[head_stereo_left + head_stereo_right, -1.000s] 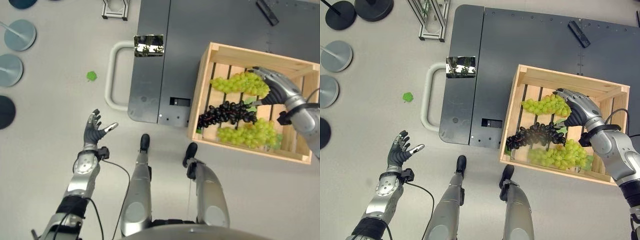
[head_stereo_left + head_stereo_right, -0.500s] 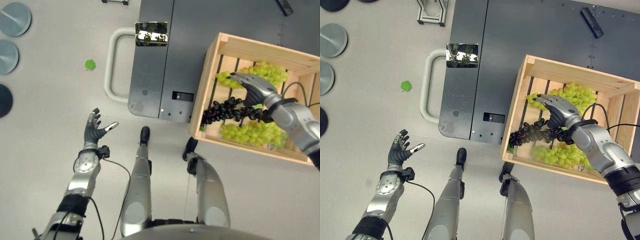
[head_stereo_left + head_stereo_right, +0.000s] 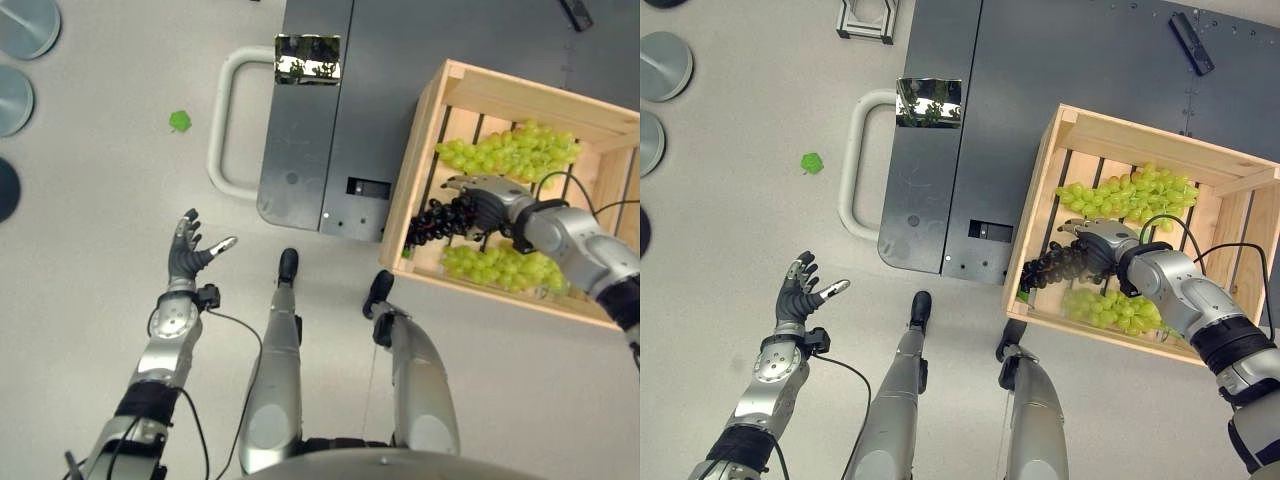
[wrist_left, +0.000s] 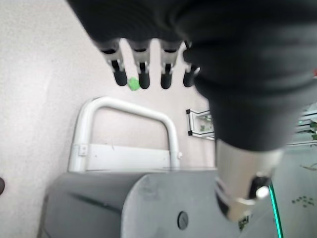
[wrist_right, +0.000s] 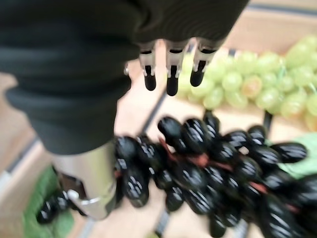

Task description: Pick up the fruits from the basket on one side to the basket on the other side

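My right hand (image 3: 1098,243) has its fingers (image 5: 171,74) reaching over the black grape bunch (image 5: 208,166) with the thumb down beside it, so they bracket the bunch but I see them loose, not yet clamped on anything. The bunch lies in the wooden crate (image 3: 1140,140), between the upper green bunch (image 3: 1127,196) and the lower green bunch (image 3: 1110,310), toward the crate's left wall. I judge it soft and loosely jointed: berries will bruise or pop off under a hard squeeze, and the cluster will sag when lifted, so I'd cup it around the thick middle near the stem rather than pinch one end. The crate sits on a dark cart (image 3: 940,170). My left hand (image 3: 188,258) hangs over the floor, fingers spread and empty. Compared with a second ago, the right hand has come off the upper green bunch and dropped onto the black one; the left hand has not changed.
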### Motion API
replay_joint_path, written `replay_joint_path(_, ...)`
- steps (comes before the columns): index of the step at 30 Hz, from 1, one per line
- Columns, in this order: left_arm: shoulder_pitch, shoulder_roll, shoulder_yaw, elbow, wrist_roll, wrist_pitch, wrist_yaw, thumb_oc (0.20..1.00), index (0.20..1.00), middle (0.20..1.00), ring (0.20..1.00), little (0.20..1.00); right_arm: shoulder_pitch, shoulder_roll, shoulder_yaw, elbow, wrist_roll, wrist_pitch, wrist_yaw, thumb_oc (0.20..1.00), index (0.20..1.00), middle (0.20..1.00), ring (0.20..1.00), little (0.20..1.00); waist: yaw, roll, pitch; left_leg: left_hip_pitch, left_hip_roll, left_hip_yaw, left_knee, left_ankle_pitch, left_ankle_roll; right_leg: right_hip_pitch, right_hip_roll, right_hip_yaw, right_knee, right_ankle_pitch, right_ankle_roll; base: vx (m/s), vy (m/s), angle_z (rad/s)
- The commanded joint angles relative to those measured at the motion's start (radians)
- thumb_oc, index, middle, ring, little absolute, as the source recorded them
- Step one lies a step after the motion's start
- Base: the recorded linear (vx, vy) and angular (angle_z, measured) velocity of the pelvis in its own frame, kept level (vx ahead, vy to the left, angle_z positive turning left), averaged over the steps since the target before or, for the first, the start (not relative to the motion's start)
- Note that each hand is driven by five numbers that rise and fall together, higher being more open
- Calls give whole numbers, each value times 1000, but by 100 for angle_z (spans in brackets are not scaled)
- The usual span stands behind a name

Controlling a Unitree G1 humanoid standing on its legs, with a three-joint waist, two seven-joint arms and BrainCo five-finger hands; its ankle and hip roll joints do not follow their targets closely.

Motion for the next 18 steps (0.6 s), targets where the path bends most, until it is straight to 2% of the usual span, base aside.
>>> replay_joint_path(1,15,38,19,-54,21,-19,-11,1000,1000,1000,1000,1000,-68,-97,71,-4,-28,0,59,1000,1000,1000,1000,1000,-3,-33,-16,-7,-20,-3,104,-92,28,21,-11,17,-30,-23,86,0,0,0)
replay_joint_path(5,17,39,12,-52,22,-15,-22,1000,1000,1000,1000,1000,-50,-132,79,18,-35,0,83,1000,1000,1000,1000,1000,-3,-36,-16,-2,-21,-6,103,-95,26,28,-13,13,-30,-28,85,0,0,0)
replay_joint_path(9,9,39,5,-48,24,-15,-25,1000,1000,1000,1000,1000,-48,-126,84,84,-50,4,68,1000,1000,1000,1000,1000,-2,-33,-16,-9,-22,-8,99,-88,28,21,-14,12,-34,-20,85,0,0,0)
replay_joint_path(15,7,29,-6,-49,24,-11,-19,1000,1000,1000,1000,1000,-47,-90,66,100,-62,17,29,1000,1000,1000,1000,1000,-3,-27,-16,-21,-25,-3,101,-87,31,8,-14,21,-34,-16,85,0,0,0)
replay_joint_path(18,1,21,-13,-40,24,-10,-18,1000,1000,1000,1000,1000,-49,-43,60,107,-68,23,19,1000,1000,1000,1000,1000,-3,-23,-16,-19,-26,-1,100,-88,33,5,-15,23,-33,-16,85,0,0,0)
